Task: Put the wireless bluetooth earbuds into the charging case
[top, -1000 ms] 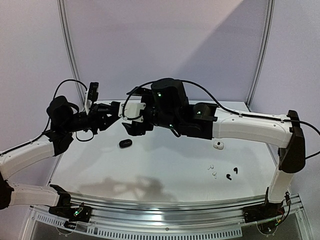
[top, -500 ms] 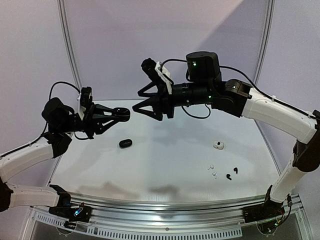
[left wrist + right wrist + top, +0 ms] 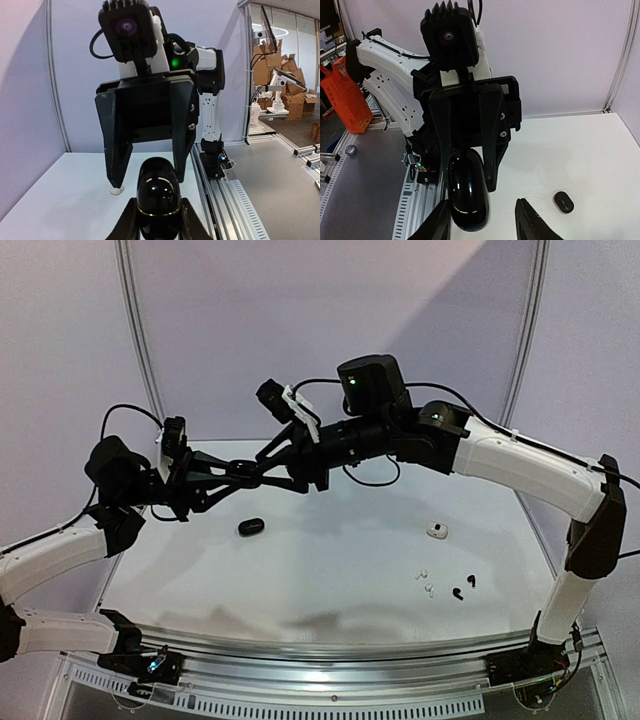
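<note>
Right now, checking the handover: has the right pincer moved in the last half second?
Yes. The right pincer swung left, ending at the black case held up by the left pincer.

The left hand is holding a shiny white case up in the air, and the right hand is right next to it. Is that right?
Almost. The case is shiny black, not white, as the left wrist view shows up close. The rest holds: the left hand holds it up in the air, and the right hand is right next to it, one finger on each side.
</note>
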You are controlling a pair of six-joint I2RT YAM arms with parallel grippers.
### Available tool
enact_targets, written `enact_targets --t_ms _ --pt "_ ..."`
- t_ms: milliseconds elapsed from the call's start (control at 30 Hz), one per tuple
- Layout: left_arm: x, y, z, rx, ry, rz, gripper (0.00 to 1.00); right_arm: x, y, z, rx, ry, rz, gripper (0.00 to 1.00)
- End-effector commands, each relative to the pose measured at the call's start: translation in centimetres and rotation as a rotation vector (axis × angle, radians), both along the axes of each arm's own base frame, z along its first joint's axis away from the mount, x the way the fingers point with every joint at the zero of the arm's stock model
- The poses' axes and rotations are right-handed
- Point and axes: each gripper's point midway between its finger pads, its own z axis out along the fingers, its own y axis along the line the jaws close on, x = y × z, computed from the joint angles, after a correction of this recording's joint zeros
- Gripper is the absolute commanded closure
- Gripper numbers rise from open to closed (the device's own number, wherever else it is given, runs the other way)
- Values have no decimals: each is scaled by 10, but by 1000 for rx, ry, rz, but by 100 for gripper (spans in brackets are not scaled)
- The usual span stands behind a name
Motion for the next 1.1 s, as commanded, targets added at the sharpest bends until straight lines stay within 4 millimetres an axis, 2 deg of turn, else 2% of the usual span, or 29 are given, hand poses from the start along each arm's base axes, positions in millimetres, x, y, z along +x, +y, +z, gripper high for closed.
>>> enact_targets --t_ms 0,167,400,500,567,600,667,700,767,867,1067 --pt "-6 -3 -1 1 -17 -24 100 -7 6 -9 -30 25 41 59" --pt "-5 -3 -1 0 -16 -20 100 -9 7 -11 -42 38 52 76" --pt "-5 -3 -3 3 -12 -16 100 -6 10 -10 -48 41 48 89" --pt "-4 -3 -5 6 2 -10 100 -6 8 -7 -44 33 39 99" --pt "-3 -3 -9 18 18 -10 64 -5 6 -3 -39 19 33 100" --pt "-3 -4 -13 34 23 -13 52 -5 5 -2 -38 12 29 100" --pt "-4 -5 -27 79 33 -28 45 -4 1 6 -31 -9 13 100" --pt "-5 -6 -33 101 33 -32 45 -2 0 6 -32 -16 3 100" --pt "-5 -5 -41 129 23 -30 53 -1 -1 6 -45 -25 -18 100" --pt "-3 -5 -35 122 -5 -8 66 -1 -1 2 -70 -51 -23 100" --pt "-2 -6 -25 101 -38 -8 68 -1 0 4 -82 -82 -20 100"
